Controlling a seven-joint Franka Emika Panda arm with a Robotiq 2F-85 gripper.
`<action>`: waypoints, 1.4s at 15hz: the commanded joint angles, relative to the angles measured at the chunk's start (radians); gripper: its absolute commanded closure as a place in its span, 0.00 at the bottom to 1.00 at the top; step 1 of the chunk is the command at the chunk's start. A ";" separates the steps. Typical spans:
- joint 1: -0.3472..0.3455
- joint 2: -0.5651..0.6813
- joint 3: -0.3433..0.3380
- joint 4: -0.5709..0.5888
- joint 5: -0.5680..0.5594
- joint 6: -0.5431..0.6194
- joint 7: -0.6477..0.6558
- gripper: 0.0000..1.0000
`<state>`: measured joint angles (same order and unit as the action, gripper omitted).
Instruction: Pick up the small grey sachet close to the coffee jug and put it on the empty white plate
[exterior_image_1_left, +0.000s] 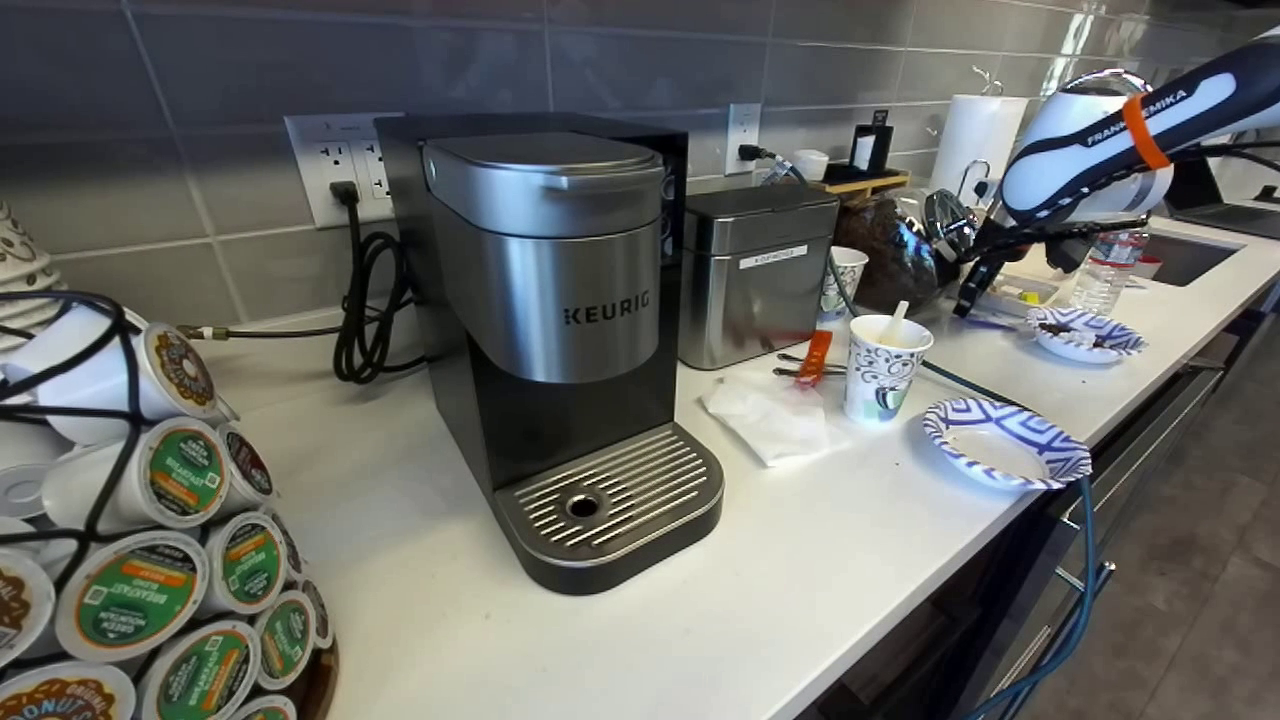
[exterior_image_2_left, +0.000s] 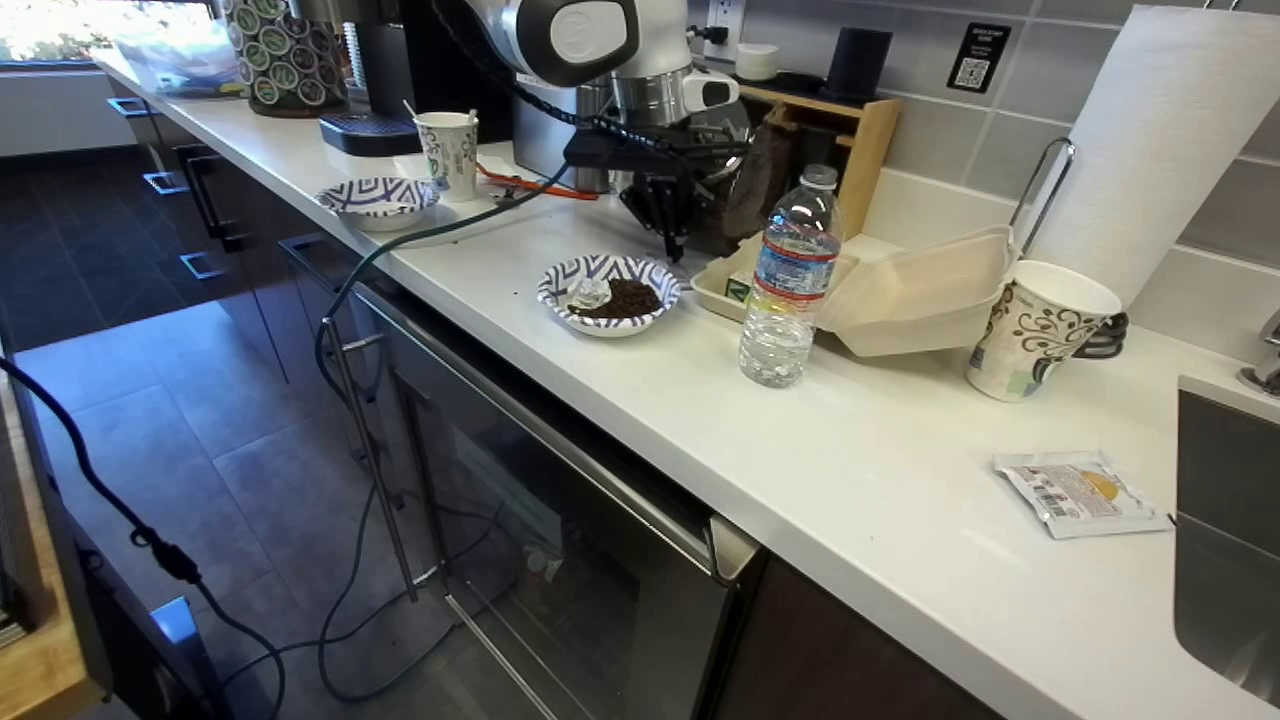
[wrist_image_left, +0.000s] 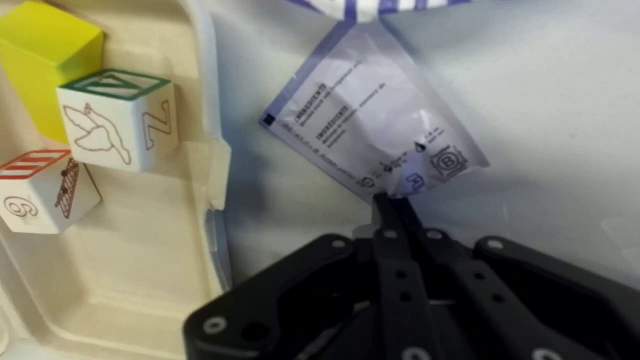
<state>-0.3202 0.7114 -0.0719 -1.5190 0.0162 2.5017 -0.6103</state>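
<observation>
White counter (wrist_image_left: 550, 95) lies under your pincer (wrist_image_left: 391, 198), whose black tips stand close together. They seem to pinch the near edge of the small grey sachet (wrist_image_left: 370, 115), but they hide the bite, so you can't be sure. Its far corner is covered by the rim of the plate with brown bits (exterior_image_2_left: 615, 266), and a tan box (wrist_image_left: 135, 260) with blocks (wrist_image_left: 120, 122) sits beside the sachet. You look to be at the grab. Next, lift gently, clear that rim, then carry it to the empty plate (exterior_image_1_left: 1000, 455), well apart, near the paper cup (exterior_image_1_left: 882, 372).
</observation>
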 joint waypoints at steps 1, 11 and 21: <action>-0.034 -0.048 0.038 -0.067 -0.020 -0.025 -0.050 1.00; -0.143 -0.334 0.240 -0.486 0.181 0.018 -0.691 1.00; -0.023 -0.535 0.157 -0.707 0.260 0.104 -0.857 0.98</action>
<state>-0.4136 0.1789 0.1541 -2.2284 0.2562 2.6102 -1.4550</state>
